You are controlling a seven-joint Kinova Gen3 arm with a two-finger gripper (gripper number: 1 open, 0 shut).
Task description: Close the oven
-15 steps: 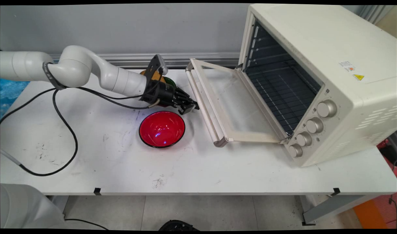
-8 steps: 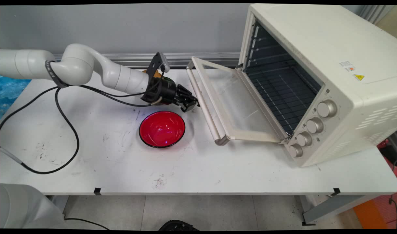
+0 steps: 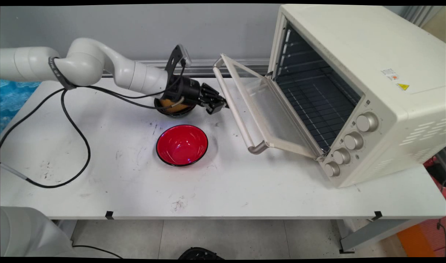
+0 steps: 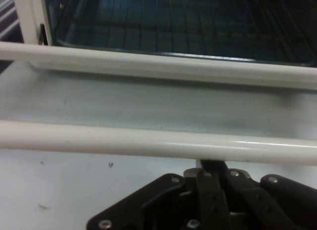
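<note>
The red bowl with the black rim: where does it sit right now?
In the main view the red bowl sits on the white table left of centre, just nearer the camera than the black gripper, left of the cream oven's half-raised door.

One white surface (image 3: 244,197) carries one cream toaster oven (image 3: 361,84) with one glass door (image 3: 266,109), one bar handle (image 3: 233,106) on that door and four round knobs (image 3: 367,121) down its front. There are two bowls: one red bowl (image 3: 182,144) and one dark bowl (image 3: 173,108) with something orange inside. One white arm (image 3: 95,69) ends in one black claw (image 3: 217,105), with black cables (image 3: 73,131) trailing below.
</note>
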